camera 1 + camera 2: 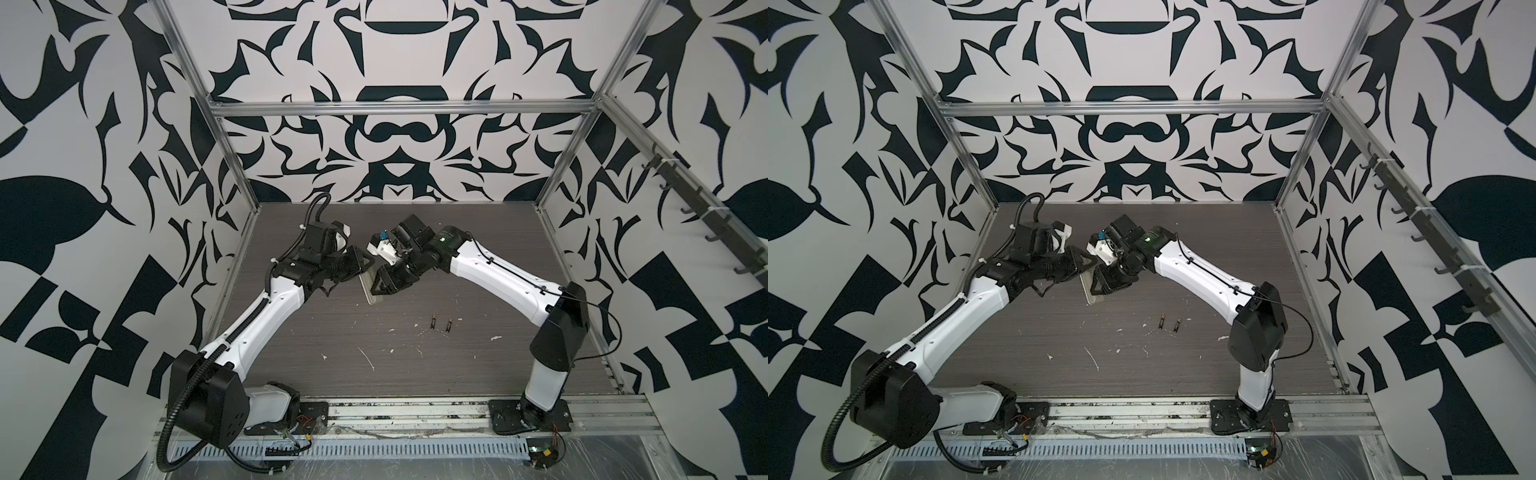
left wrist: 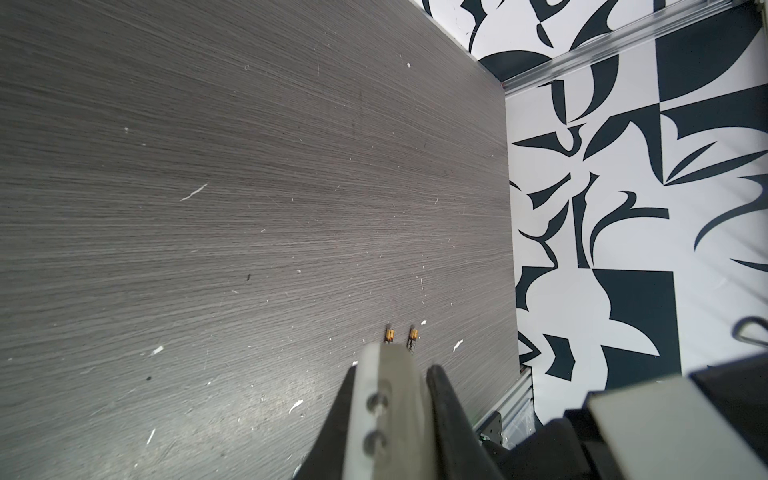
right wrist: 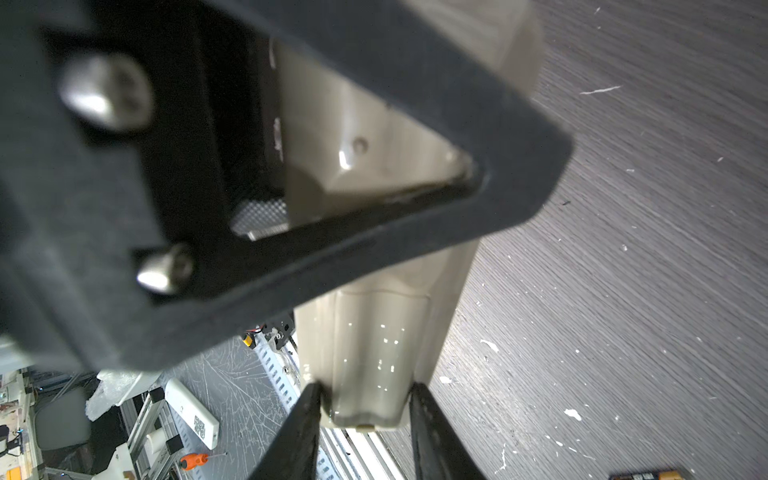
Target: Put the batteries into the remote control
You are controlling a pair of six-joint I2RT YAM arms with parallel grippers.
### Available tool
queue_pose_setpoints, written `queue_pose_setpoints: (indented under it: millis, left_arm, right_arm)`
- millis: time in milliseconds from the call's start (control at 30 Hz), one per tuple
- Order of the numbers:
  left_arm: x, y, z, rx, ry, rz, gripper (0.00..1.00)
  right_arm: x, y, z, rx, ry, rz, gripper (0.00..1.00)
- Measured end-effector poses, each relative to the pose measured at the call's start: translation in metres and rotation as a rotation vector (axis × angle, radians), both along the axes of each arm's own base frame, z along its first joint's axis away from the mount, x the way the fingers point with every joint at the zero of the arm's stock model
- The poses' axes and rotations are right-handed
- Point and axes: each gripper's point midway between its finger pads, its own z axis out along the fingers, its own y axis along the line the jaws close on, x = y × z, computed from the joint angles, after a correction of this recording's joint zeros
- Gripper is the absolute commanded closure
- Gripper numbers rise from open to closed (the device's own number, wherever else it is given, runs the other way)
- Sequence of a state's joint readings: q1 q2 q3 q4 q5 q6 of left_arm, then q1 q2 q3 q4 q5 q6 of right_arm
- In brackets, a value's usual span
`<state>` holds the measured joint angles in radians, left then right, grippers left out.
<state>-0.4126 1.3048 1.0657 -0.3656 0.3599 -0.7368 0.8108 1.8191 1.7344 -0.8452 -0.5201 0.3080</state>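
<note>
Right wrist view has the right gripper (image 3: 365, 388) narrowed onto one end of the remote control (image 3: 374, 340), a jaw against each edge. The left gripper (image 2: 395, 368) is clamped tight on the same handset, so both arms hold it between them over the middle of the table (image 1: 415, 374). Neither of the batteries (image 1: 433, 321) is loaded. They lie side by side on the wood, nearer the right arm and well apart from the remote. I can't make out an open recess. White flecks (image 1: 368, 359) litter the surface. Nothing blocks the batteries, but no gripper is free.
</note>
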Motion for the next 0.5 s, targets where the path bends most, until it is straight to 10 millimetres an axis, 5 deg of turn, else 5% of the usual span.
queue_pose_setpoints:
  millis: [500]
  left_arm:
    - [0.0012,0.0003,-0.0038,0.012,0.010,0.001,1.00]
  right_arm:
    - [0.0010,-0.0014,-0.0003,-0.002,0.006,-0.007,0.75]
